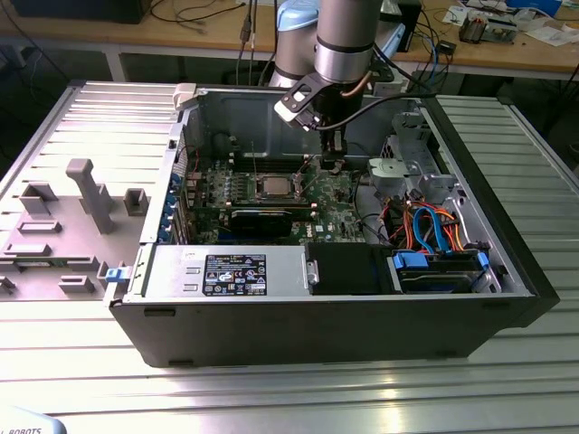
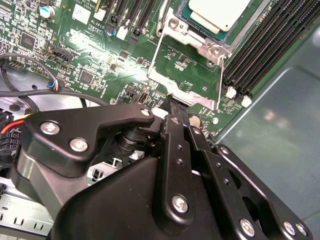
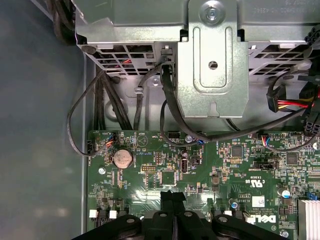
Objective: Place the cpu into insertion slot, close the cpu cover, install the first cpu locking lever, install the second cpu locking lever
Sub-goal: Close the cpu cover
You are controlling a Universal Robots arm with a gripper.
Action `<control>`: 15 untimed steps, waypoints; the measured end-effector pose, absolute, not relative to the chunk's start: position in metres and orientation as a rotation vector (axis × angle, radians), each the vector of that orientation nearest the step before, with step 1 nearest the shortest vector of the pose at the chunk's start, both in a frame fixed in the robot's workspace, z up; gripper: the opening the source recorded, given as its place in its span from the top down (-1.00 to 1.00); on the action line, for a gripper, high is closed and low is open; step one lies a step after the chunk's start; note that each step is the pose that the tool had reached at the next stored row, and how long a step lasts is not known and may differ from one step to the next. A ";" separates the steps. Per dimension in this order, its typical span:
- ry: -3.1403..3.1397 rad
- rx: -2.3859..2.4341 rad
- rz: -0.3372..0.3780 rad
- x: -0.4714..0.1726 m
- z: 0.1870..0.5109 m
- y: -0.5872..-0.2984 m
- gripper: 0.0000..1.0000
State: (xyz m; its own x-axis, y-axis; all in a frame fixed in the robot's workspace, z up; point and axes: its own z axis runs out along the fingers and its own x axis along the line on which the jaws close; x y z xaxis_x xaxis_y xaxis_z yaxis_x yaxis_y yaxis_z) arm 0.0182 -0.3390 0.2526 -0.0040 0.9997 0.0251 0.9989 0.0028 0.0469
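A: cpu (image 2: 218, 12) top?
B: Pale grey metal, satin, smooth. cpu cover (image 2: 195, 97) is bare silver sheet metal, shinier, catches glare.
A: Board?
B: Circuit board (image 3: 225, 165) is green lacquer, glossy. Coin cell (image 3: 123, 159) is bright metal.
A: gripper (image 2: 176, 107)?
B: Black, matt, looks like coated metal or hard plastic, can't tell which. Screw heads are polished steel.
A: Memory slots (image 2: 270, 45)?
B: Black plastic, semi-gloss.
A: Case?
B: Case wall (image 3: 40, 100) is grey painted metal, matt. Drive bracket (image 3: 212, 75) is raw galvanised sheet, dull sheen. Cables (image 3: 75, 120) have black rubbery sheaths.
A: Outside?
B: Table (image 1: 317, 398) is ribbed brushed aluminium, reflective. Fixture (image 1: 90, 194) is grey matt plastic.
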 end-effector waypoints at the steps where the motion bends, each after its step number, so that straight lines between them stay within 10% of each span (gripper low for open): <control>1: 2.213 2.206 0.080 0.018 0.253 -0.339 0.79; 15: 2.214 2.206 0.080 0.009 0.253 -0.339 0.79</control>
State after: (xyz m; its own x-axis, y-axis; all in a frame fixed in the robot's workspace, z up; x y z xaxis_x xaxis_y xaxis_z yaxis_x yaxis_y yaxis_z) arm 0.0095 -0.3390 0.2526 -0.0041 0.9997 0.0252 0.9989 0.0029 0.0469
